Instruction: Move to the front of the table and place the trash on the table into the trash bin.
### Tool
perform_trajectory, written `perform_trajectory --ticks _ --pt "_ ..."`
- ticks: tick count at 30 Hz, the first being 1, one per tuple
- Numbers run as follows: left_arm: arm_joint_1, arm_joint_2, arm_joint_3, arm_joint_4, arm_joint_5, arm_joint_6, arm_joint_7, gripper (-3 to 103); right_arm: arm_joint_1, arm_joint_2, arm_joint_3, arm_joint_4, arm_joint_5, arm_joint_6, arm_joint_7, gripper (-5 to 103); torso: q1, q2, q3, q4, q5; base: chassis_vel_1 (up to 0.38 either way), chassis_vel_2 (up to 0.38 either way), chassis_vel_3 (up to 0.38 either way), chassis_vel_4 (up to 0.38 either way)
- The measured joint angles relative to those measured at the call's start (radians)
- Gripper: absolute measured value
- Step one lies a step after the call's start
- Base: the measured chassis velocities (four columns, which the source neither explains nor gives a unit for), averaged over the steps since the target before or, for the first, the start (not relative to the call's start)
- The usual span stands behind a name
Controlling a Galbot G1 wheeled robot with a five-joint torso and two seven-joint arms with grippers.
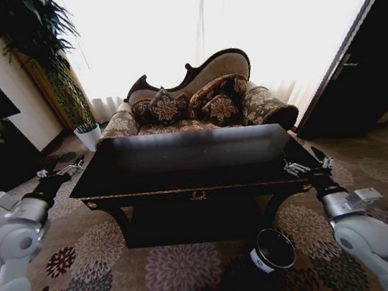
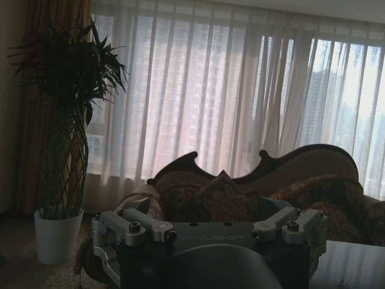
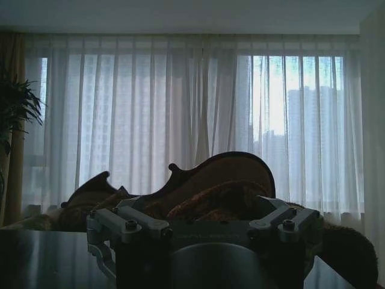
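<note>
The dark table [image 1: 189,161] stands in front of the sofa [image 1: 203,100]; the trash bin [image 1: 273,250] sits below its front edge; the left gripper [image 1: 60,171] and right gripper [image 1: 308,165] hang open and empty beside its ends.

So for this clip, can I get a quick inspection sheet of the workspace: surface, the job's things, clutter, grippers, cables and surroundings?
Surface: table, dark glossy top mirroring the window light, gold ornament at front centre.
Job's things: trash bin on the carpet in front of the table, nearer the right arm, upright with its opening facing up; no trash seen on the tabletop.
Clutter: nothing seen.
Grippers: left gripper raised beside the table's left edge, right gripper by its front right corner; both open, holding nothing.
Cables: nothing seen.
Surroundings: patterned sofa with cushions behind the table, white plant pot with a tall plant at left, sheer curtains, floral carpet.
</note>
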Motion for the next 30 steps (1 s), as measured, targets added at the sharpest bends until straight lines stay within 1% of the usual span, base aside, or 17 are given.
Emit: perform_trajectory --ticks 1,3,6,11,18,30 --pt "0.016 -0.005 -0.005 -0.012 0.003 0.001 0.0 100 0.036 -0.009 -0.026 -0.003 0.01 -0.009 -0.006 100 0.0 0.0 0.0 0.0001 0.0 0.0 0.0 0.0 0.0" --pt "0.032 -0.01 -0.007 -0.02 0.012 -0.002 0.006 100 0.059 -0.016 -0.047 -0.011 0.014 -0.01 -0.015 100 0.0 0.0 0.0 0.0002 -0.0001 0.0 0.0 0.0 0.0" --pt "0.059 -0.02 -0.007 -0.034 0.045 -0.028 0.031 100 0.104 -0.034 -0.089 -0.027 0.019 -0.017 -0.025 100 0.0 0.0 0.0 0.0001 0.0 0.0 0.0 0.0 0.0" --pt "0.065 -0.022 -0.003 -0.047 0.048 -0.035 0.042 100 0.154 -0.053 -0.134 -0.046 0.024 -0.01 -0.052 100 0.0 0.0 0.0 0.0 0.0 0.0 0.0 0.0 0.0" --pt "0.069 -0.021 0.002 -0.053 0.056 -0.04 0.05 100 0.177 -0.06 -0.168 -0.069 0.021 0.012 -0.077 100 0.0 0.0 0.0 -0.0001 0.0 0.0 0.0 0.0 0.0" --pt "0.065 -0.016 0.006 -0.042 0.064 -0.043 0.053 100 0.185 -0.058 -0.185 -0.09 0.027 0.03 -0.099 100 0.0 0.0 0.0 -0.0001 0.0 0.0 0.0 0.0 0.0"
